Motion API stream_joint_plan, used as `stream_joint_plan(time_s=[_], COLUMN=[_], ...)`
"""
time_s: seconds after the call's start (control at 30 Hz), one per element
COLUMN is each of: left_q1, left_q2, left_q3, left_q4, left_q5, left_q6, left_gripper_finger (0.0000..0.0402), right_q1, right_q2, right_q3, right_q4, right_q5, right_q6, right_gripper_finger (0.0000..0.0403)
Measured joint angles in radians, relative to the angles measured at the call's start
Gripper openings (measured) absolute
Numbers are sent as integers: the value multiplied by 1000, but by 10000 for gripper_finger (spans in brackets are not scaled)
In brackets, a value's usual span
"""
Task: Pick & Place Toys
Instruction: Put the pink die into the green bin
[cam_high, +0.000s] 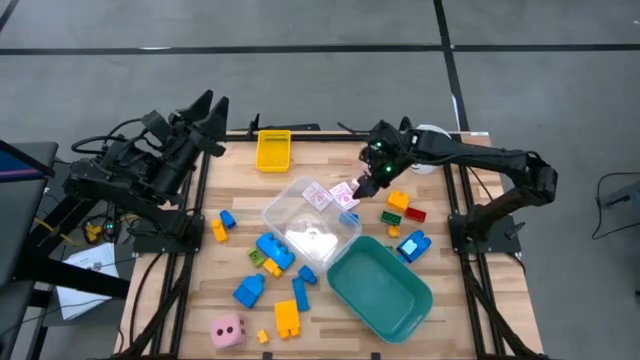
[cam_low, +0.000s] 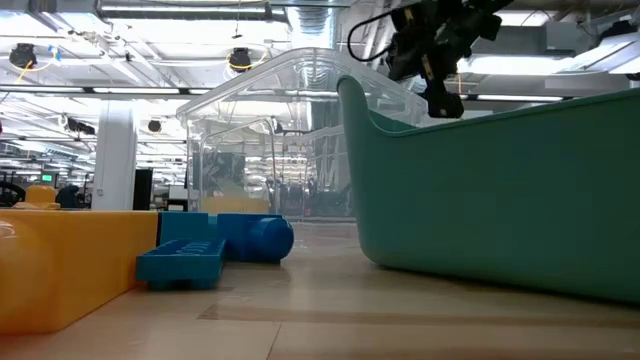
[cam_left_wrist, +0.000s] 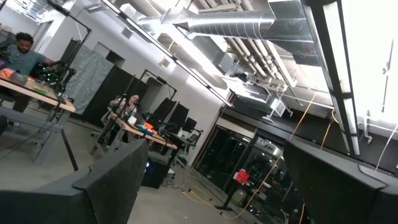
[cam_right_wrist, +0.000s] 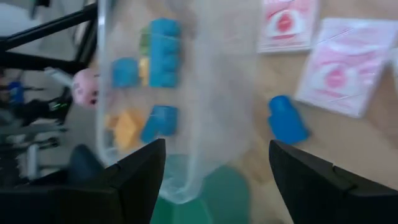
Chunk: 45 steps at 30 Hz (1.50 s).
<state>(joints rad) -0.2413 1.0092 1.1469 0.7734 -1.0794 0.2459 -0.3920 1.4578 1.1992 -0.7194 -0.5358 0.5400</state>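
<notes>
My right gripper (cam_high: 362, 188) is open and empty. It hovers over the far right corner of a clear plastic tub (cam_high: 310, 222), above two pink-white cards (cam_right_wrist: 339, 68) and a small blue brick (cam_right_wrist: 286, 121). It also shows high in the low view (cam_low: 440, 60). Blue bricks (cam_high: 272, 250), yellow and orange bricks (cam_high: 287, 318) and a pink die (cam_high: 228, 330) lie on the table near the front. Orange, red and green bricks (cam_high: 403, 207) lie to the right. My left gripper (cam_high: 212, 105) is open and parked off the table's far left corner.
A teal tub (cam_high: 380, 288) stands at the front right, next to the clear tub. A yellow tray-like piece (cam_high: 273, 150) lies at the far edge. A white cup (cam_high: 430, 135) stands behind the right arm. People sit at desks in the room (cam_left_wrist: 18, 53).
</notes>
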Motion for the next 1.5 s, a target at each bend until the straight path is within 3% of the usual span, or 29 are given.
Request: stream_joint_plan(time_s=[0.1,0.27,0.53,0.77,1.17,1.33,1.5], left_q1=[-1,-4,-4,-4,-4,-5,-5], left_q2=[0,0,0,0,0,0,0], left_q3=[0,0,0,0,0,0,0], left_q4=[0,0,0,1,1,0,-8], left_q5=[0,0,0,0,0,0,0], left_q6=[0,0,-22,-27,-50,-50,-50], left_gripper_finger=[374,374,374,374,374,374,374], right_q1=[10,35,97,131,144,115,54], right_q2=[1,1,1,1,1,1,5], right_q3=[0,0,0,0,0,35,43], right_q4=[38,118,-65,-239,-286,-272,-174], right_q5=[-44,44,430,642,749,757,879], right_q6=[31,131,219,246,206,36,-47], right_gripper_finger=[277,277,277,277,277,277,277])
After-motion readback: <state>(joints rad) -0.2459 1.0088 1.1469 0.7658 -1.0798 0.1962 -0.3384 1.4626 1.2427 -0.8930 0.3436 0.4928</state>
